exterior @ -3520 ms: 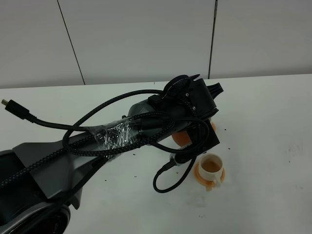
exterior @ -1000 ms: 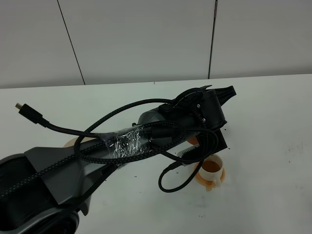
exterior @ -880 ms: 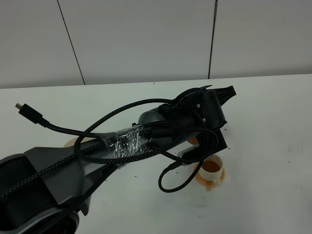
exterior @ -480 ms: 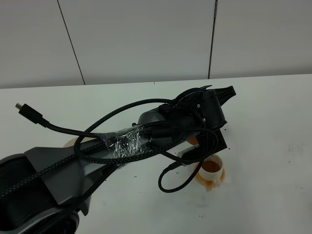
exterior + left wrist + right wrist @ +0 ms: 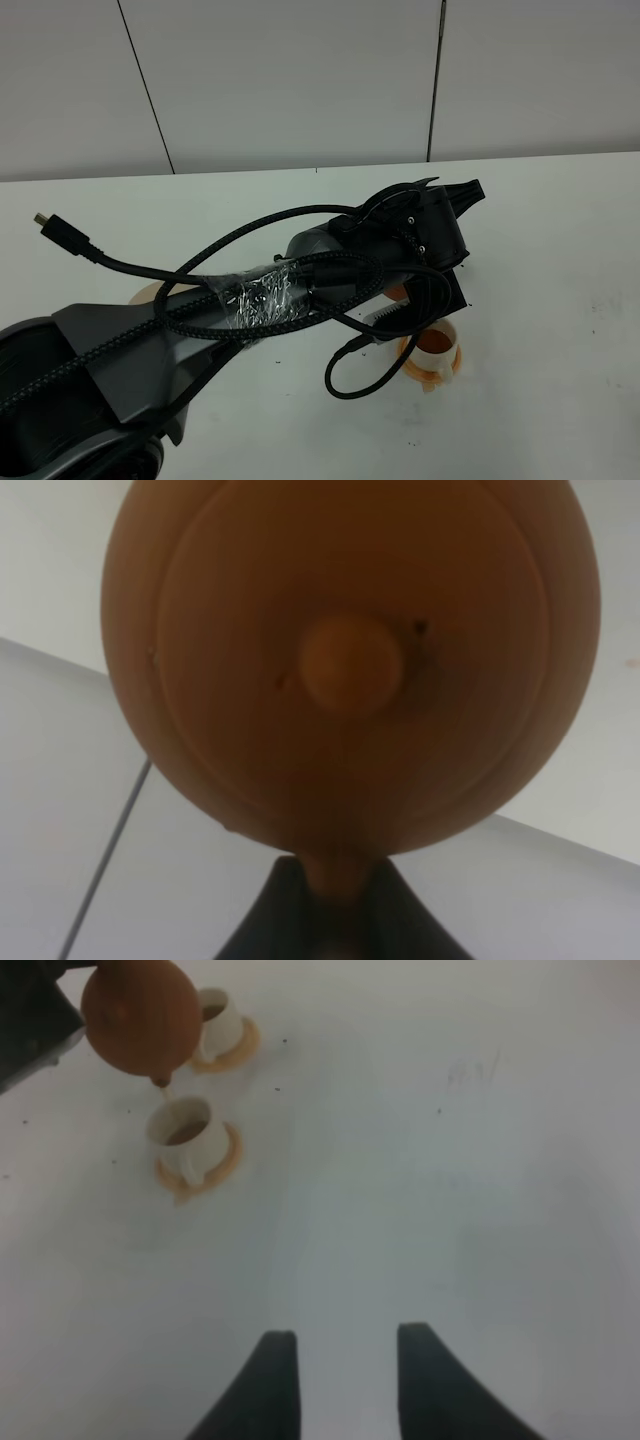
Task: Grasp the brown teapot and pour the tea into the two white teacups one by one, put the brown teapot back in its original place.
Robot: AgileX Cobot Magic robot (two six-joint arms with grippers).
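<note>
White table, matte, w/ small dark specks scattered on it. Faint scribble twd rt edge in high view. Grey wall panels behind, dark seams btwn.

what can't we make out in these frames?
- Left wrist: the brown teapot fills the blurred frame and hides everything beneath it.
- Exterior high: the left arm covers the teapot and the far cup.
- Right wrist: the far cup's tea level is too small to judge.
</note>
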